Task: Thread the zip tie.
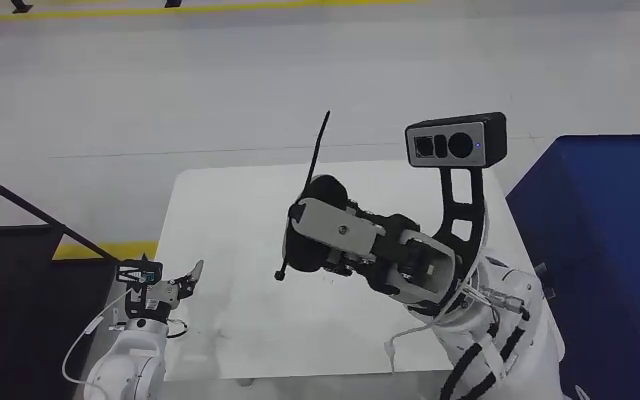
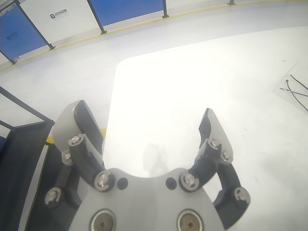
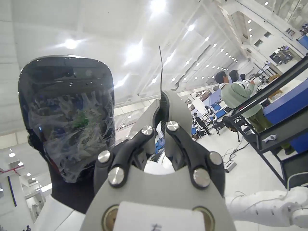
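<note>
A black zip tie (image 1: 306, 188) is held up over the middle of the white table (image 1: 230, 210), its small head hanging at the near end and its tail pointing away. My right gripper (image 1: 296, 212) is shut on it near its middle. In the right wrist view the gripper (image 3: 161, 98) points upward, and the thin tail of the zip tie (image 3: 160, 68) sticks out past the closed fingertips. My left gripper (image 1: 190, 276) hovers low by the table's near left corner. It stands open with nothing between its fingers (image 2: 87, 123).
Several loose black zip ties (image 2: 294, 90) lie on the table off to the side in the left wrist view. A blue partition (image 1: 590, 230) borders the table's right side. A dark railing (image 1: 45, 225) stands past the left edge.
</note>
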